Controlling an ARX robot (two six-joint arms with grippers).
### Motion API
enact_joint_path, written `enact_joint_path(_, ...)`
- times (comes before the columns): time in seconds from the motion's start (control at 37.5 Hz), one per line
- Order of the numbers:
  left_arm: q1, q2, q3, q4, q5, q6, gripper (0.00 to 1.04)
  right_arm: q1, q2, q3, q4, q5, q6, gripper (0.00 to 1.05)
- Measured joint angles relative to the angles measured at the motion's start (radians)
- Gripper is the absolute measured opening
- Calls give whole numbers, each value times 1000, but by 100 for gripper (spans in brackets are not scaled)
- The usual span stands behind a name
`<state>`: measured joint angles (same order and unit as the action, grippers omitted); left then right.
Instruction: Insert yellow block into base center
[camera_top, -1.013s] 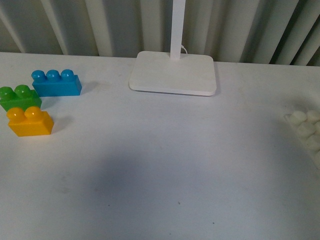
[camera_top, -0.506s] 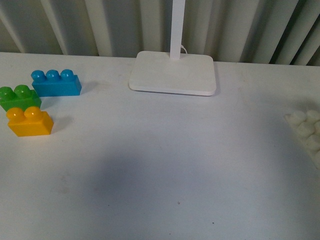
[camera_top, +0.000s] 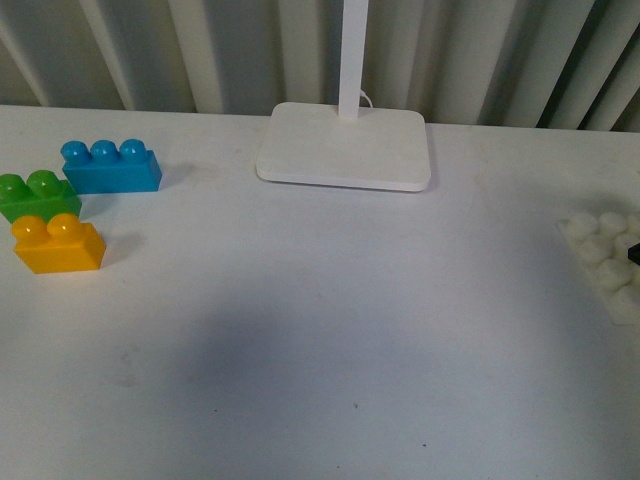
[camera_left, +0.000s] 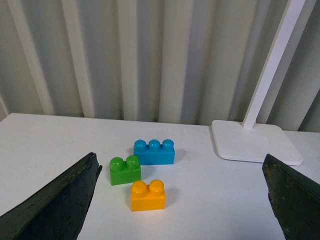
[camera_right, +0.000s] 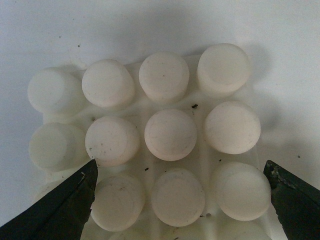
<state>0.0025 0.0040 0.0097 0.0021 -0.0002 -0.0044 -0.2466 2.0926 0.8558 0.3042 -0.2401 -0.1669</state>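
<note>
**A bare, staged test bench**

A smooth white table (camera_top: 320, 340) fills the front view. Along the top of the frame a pale, vertically pleated curtain (camera_top: 200, 50) closes it off like a backdrop. At upper centre stands a flat white rectangular lamp foot (camera_top: 345, 150) with a slim white pole (camera_top: 352, 50). Toy pieces are laid out as for a trial. A blue three-stud plastic brick (camera_top: 110, 167), a green two-stud plastic brick (camera_top: 38, 196) and a yellow-orange two-stud plastic brick (camera_top: 58, 244) sit at the left edge. A white studded square plastic plate (camera_top: 605, 260) lies at the right edge.

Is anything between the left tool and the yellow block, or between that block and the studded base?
Nothing visible. The left tool faces the yellow block directly; the green block and blue block sit beyond it. Bare table lies between the yellow block and the base; the lamp foot stands farther back.
</note>
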Motion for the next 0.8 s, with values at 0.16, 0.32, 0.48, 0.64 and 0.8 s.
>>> enact_joint_path(0.16, 0, 0, 0, 0, 0, 0, 98, 71, -16, -14, -17, 12, 17, 95)
enact_joint_path(0.32, 0, 0, 0, 0, 0, 0, 98, 204, -44, -48, -32, 30, 54, 95)
enact_joint_path(0.48, 0, 0, 0, 0, 0, 0, 98, 344, -53, -61, -33, 72, 128, 95)
enact_joint_path(0.64, 0, 0, 0, 0, 0, 0, 98, 470, -42, -44, -31, 129, 246, 95)
enact_joint_path(0.8, 0, 0, 0, 0, 0, 0, 98, 598, 7, 29, -44, 172, 409, 95)
